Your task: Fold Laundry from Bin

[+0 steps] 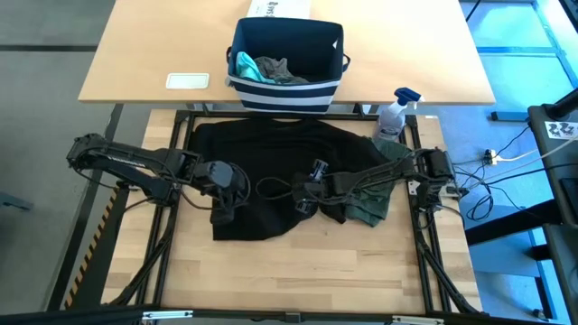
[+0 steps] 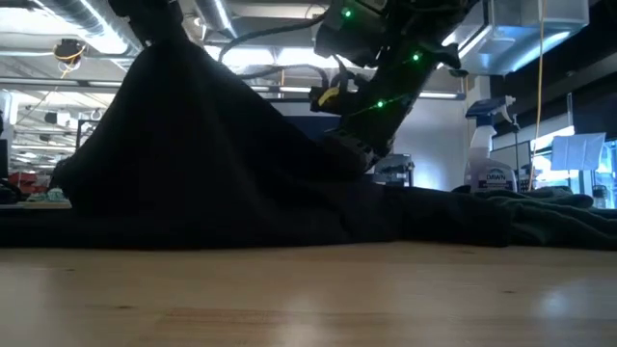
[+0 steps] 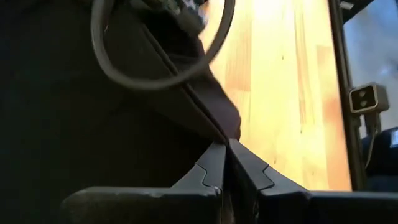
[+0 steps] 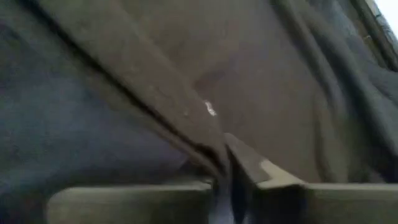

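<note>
**Black T-shirt on the table, first fold not done yet**

Laundry status as I read it: the black T-shirt (image 1: 271, 185) is out of the bin (image 1: 287, 65) and lying on the wooden table (image 1: 298, 271) between the two arms, rumpled, not flat, no clean fold visible. An olive-green piece (image 1: 372, 200) sits touching its right edge, partly under the right arm. Teal piece (image 1: 244, 65) and a grey garment (image 1: 280, 70) are in the bin on the far desk. So I'd call this early: one shirt mid-handling, three pieces to go.

Left gripper (image 1: 226, 200) is over the shirt's left side, pincer together on a black hem. The left wrist view shows the cloth edge running right into the closed tips (image 3: 225, 163), and the low view shows that side of the shirt (image 2: 193, 145) lifted in a tent above the table.

Right gripper (image 1: 305, 200) is low over the middle of the shirt, arm reaching in from the right. Its fingers look together, with a fold of dark fabric (image 4: 155, 93) at the tips. I read that as pinched on the shirt.
</note>
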Controlling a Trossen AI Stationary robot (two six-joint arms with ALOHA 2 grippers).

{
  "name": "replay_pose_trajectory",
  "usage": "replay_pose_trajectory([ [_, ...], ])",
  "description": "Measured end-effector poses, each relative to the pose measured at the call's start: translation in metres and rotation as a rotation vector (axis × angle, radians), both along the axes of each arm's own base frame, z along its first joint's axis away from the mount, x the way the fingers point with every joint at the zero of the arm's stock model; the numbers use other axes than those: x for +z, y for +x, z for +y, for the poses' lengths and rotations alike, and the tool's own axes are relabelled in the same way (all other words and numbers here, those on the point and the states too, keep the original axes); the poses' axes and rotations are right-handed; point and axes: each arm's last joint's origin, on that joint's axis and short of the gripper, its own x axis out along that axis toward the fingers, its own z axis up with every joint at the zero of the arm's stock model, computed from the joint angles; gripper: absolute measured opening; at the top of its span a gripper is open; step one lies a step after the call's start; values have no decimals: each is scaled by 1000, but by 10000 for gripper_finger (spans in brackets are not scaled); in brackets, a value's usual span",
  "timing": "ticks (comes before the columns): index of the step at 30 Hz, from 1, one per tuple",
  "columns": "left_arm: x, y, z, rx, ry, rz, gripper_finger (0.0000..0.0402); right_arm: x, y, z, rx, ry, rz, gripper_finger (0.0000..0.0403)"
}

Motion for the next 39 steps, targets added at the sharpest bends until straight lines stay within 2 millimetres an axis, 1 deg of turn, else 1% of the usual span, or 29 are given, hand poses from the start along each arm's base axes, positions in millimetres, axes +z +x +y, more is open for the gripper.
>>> replay_pose_trajectory([
  [1, -1, -1, 0, -2, 3, 11, 5, 5, -1, 0, 8, 1, -9, 13],
  [3, -3, -4, 1, -3, 9, 45, 5, 16, -3, 0, 11, 8, -12, 17],
  [5, -5, -7, 1, -1, 18, 81, 5, 28, -6, 2, 25, 27, -15, 9],
  [7, -7, -10, 2, 1, 31, 125, 5, 43, -9, 5, 65, 63, -30, 5],
  [9, -9, -14, 3, 2, 51, 164, 5, 59, -11, 6, 111, 100, -47, 9],
  [14, -13, -21, 5, 25, 99, 241, 5, 84, -26, 10, 197, 236, 34, 4],
  [17, -6, -21, 1, 6, 49, 235, 5, 107, -39, 20, 276, 323, 64, 4],
  [19, 2, -19, -5, -19, -5, 198, 5, 116, -48, 32, 343, 383, 86, 3],
  [22, 8, -18, -19, -51, -96, 162, 5, 124, -60, 57, 428, 465, 87, 4],
  [26, 8, -16, -48, -78, -182, 151, 5, 124, -74, 96, 490, 512, 119, 2],
  [29, -1, -13, -74, -85, -191, 185, 5, 112, -85, 129, 511, 560, 108, 3],
  [32, -16, -6, -106, -91, -197, 202, 5, 95, -103, 159, 499, 595, 130, 4],
  [35, -34, 1, -139, -111, -202, 191, 5, 76, -121, 185, 479, 631, 88, 4],
  [39, -67, 5, -178, -122, -192, 236, 5, 49, -143, 211, 432, 732, 5, 4],
])
